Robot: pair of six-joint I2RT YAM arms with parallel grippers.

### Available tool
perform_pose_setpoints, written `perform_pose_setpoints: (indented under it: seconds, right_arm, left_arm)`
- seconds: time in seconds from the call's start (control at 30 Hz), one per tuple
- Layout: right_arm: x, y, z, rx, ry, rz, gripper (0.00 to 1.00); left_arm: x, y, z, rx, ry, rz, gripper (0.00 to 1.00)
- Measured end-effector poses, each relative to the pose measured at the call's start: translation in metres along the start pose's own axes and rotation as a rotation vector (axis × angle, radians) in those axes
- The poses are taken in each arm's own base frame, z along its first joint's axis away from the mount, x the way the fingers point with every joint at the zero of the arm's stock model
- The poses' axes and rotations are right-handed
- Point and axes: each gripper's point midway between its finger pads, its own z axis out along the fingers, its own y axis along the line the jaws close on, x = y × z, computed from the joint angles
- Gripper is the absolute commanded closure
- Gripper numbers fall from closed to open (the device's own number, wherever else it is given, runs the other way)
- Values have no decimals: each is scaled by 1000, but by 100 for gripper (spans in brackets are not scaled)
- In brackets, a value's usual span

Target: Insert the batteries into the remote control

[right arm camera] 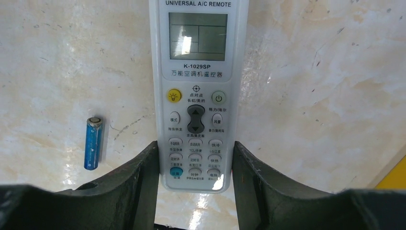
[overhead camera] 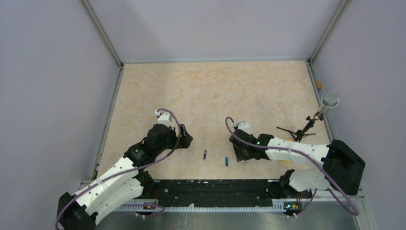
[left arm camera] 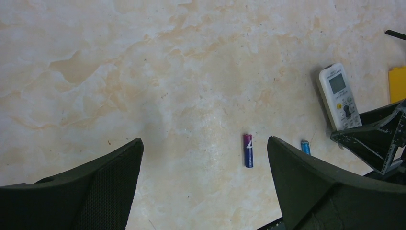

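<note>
**Item 1, remote control** (right arm camera: 196, 96): white, held face up just off the bench (overhead camera: 215, 91), right of both batteries. Its screen end points away from my right wrist. My right jaws are clenched on its button end, with the fingers (right arm camera: 139, 187) pressed against its two long edges.

**Item 2, blue battery** (right arm camera: 93, 143): flat on the bench just left of the remote control, roughly parallel to it and not touching it.

**Item 3, purple-and-blue battery** (left arm camera: 248, 150): flat on the bench left of the blue battery and apart from it. It lies between my two arms, toward the near edge.

**Item 4, left jaws**: released, spread wide and grasping nothing, over the bench left of both batteries.

**Item 5, yellow piece** (left arm camera: 397, 84): flat on the bench, right of the remote control, only partly in view.

**Item 6, black tripod stand** (overhead camera: 306, 128): at the right edge of the bench, beyond my right arm.
</note>
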Motion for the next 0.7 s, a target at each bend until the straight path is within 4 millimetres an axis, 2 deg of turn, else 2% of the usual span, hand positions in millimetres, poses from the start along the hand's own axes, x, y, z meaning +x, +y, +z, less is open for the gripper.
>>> perform_pose_setpoints:
  seconds: [0.23, 0.4, 0.7]
  right_arm:
    - [-17, 6, -15, -45, -55, 5, 100]
    - [-34, 21, -33, -137, -110, 14, 100]
    - [-52, 61, -67, -410, -167, 0, 100]
  left_arm:
    - [-1, -6, -3, 31, -1, -18, 1]
    - [-5, -17, -8, 88, -13, -23, 1]
    - [-22, -62, -30, 333, -66, -48, 1]
